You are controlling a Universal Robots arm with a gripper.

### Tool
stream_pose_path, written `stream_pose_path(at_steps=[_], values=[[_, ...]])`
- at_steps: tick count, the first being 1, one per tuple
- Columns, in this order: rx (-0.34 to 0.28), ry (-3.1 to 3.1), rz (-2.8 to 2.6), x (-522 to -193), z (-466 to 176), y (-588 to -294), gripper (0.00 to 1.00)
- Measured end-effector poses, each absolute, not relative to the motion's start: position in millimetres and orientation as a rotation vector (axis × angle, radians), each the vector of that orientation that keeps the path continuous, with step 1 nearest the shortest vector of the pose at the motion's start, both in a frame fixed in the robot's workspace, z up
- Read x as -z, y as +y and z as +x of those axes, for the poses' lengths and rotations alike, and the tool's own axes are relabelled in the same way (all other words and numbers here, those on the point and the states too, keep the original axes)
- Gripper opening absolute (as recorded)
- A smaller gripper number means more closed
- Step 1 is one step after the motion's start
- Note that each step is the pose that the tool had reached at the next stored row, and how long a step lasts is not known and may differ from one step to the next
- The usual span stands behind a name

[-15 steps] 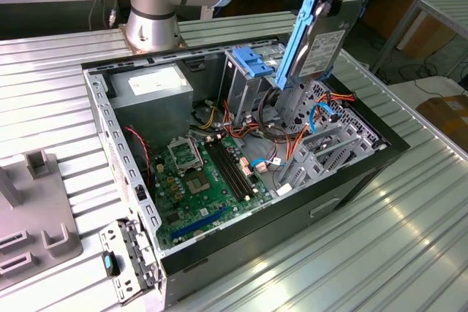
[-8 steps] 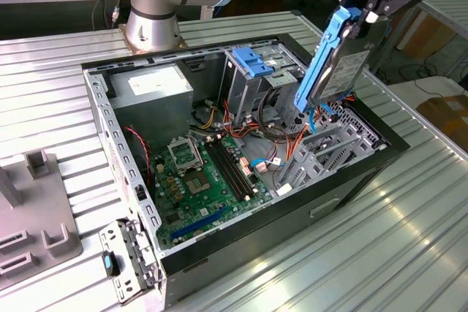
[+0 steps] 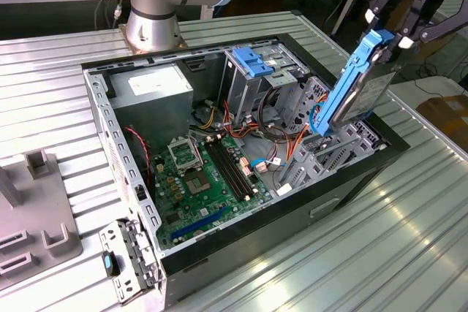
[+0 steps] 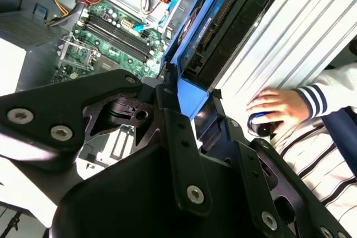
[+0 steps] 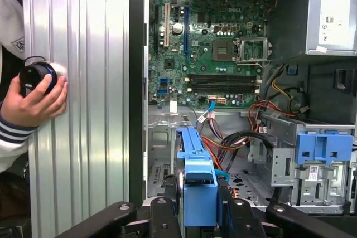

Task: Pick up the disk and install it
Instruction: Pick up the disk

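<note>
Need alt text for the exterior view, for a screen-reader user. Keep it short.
The gripper holds the disk, blue-railed and steeply tilted, over the drive-bay end of an open computer case, at the exterior view's right. The case lies on a ribbed metal table, with its green motherboard and grey power supply exposed.

legible text: none | power supply [image 5: 290,20] | white label [image 5: 330,19], print too small to read
</note>
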State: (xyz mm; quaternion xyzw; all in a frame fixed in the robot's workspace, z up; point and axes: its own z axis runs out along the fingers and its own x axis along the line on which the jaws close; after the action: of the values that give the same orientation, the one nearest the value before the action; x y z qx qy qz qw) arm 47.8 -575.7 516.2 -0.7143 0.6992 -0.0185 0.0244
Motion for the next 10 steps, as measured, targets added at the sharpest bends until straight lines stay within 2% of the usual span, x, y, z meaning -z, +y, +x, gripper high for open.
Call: stream_pose_path(at_steps=[10], values=[[0.057, 2.163, -2.210, -516.2, 47.9, -579.1, 0.37]])
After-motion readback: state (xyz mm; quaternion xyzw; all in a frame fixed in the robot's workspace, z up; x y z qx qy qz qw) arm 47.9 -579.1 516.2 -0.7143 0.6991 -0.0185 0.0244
